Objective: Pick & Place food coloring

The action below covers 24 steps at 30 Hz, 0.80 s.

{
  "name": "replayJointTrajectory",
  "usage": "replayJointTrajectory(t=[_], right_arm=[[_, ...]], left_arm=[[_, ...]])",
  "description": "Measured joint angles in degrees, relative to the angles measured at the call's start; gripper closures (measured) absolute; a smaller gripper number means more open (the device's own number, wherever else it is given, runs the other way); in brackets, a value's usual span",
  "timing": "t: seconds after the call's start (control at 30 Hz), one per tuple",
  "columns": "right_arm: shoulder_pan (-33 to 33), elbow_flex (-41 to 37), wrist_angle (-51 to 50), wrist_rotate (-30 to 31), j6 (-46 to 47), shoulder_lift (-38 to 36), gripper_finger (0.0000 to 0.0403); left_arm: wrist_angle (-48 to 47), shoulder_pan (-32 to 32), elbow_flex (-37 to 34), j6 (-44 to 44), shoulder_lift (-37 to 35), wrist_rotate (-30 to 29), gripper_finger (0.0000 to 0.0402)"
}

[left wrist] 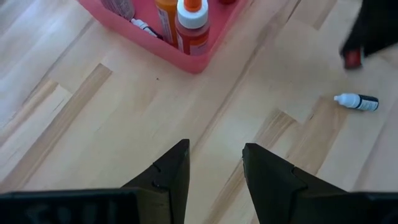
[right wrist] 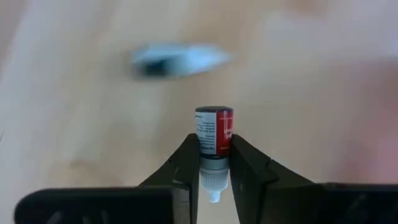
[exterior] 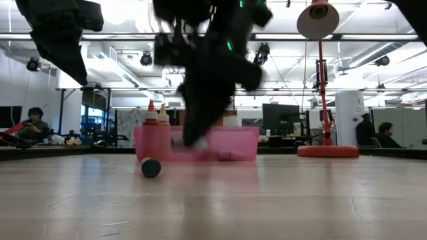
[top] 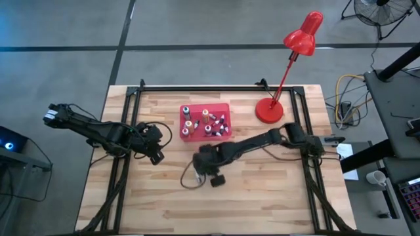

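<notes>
So we've got the big light-wood slatted table (top: 262,196) with a dark frame round it, and at the back right there's a red desk lamp (top: 269,110) on its round base. Left of the lamp sits the shallow pink-red square plastic tray (top: 226,108) with a bunch of tiny dropper bottles of food coloring (top: 206,123) in it, some upright, some lying flat. In the left wrist view we can see an orange one and a red one with a white cap and orange tip standing in the tray's corner.

The right arm reaches across to just in front of the tray, and its gripper (right wrist: 214,163) is pinching one small red-labelled food coloring bottle (right wrist: 214,132) between its fingers, white tip pointing back toward the wrist. Another little whitish bottle with a dark end (left wrist: 356,101) lies on its side on the bare wood, out of the tray, near that gripper.

The left arm waits off to the tray's left, its gripper (left wrist: 214,163) spread apart with nothing in it, hanging over the table
</notes>
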Motion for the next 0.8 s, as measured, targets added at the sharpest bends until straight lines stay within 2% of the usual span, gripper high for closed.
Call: replayJointTrajectory(t=[0.1, 0.23, 0.27, 0.33, 0.43, 0.53, 0.7, 0.8], right_arm=[[-1.23, 0.07, 0.0, 10.5, 9.23, -5.18, 0.0353], [-3.4, -1.87, -2.6, 31.84, 20.72, -12.42, 0.0345], [-4.47, -2.88, -2.84, 34.9, 23.06, -14.32, 0.0344], [-7.48, -5.28, -2.89, 35.75, 26.38, -17.65, 0.0343], [-12.71, -8.81, -3.04, 30.62, 31.97, -20.46, 0.0342], [-17.62, -10.92, -1.59, 19.0, 34.25, -20.5, 0.0333], [-22.34, -11.8, 0.94, 0.4, 31.35, -20.34, 0.0279], [-23.34, -11.8, 0.41, -4.63, 31.9, -20.59, 0.0249]], left_arm=[[0.0, 0.0, 0.0, 0.72, 0.0, -0.35, 0.028], [0.02, 0.0, 0.0, 1.06, 0.0, -0.77, 0.028], [0.01, 0.0, 0.0, 1.06, 0.0, -0.88, 0.028], [0.03, 0.0, 0.0, 1.04, 0.0, -0.91, 0.028], [0.05, 0.0, 0.0, 0.89, 0.0, -1.01, 0.028], [0.07, 0.01, 0.0, 0.34, 0.0, -1.04, 0.028], [0.04, 0.0, 0.0, -0.78, 0.0, -1.0, 0.028], [0.07, 0.0, 0.0, -1.52, 0.0, -0.45, 0.028]])
